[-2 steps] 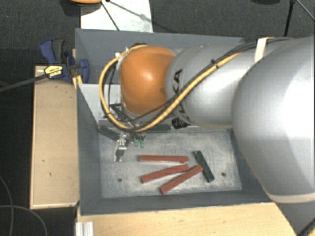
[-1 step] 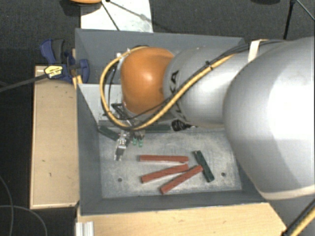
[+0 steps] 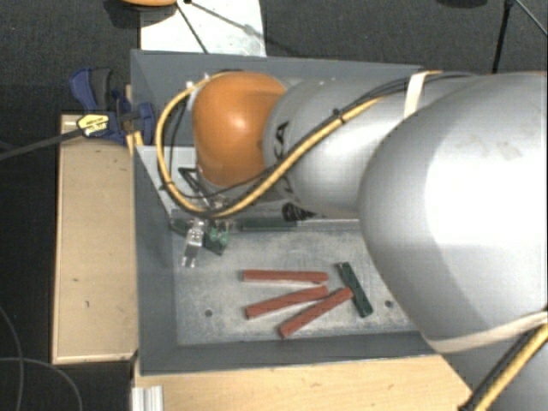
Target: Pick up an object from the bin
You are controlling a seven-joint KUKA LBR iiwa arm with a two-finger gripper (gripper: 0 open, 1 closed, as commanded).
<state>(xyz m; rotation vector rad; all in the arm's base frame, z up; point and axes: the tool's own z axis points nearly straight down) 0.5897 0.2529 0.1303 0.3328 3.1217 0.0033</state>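
Gripper (image 3: pixel 193 247) hangs low in the grey metal bin (image 3: pixel 156 315), whether open I cannot tell; three reddish-brown flat sticks (image 3: pixel 285 301) lie unpicked.

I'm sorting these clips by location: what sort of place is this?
Probably a robotics lab: a large silver arm reaches into a grey metal bin holding red-brown sticks and a dark green bar.

Three flat reddish-brown rectangular sticks (image 3: pixel 284 276) are counted just left of one short dark green flat bar (image 3: pixel 353 289) — the lowest touching it. One further dark slim bar (image 3: pixel 261 224) is seen above it, partly hidden.
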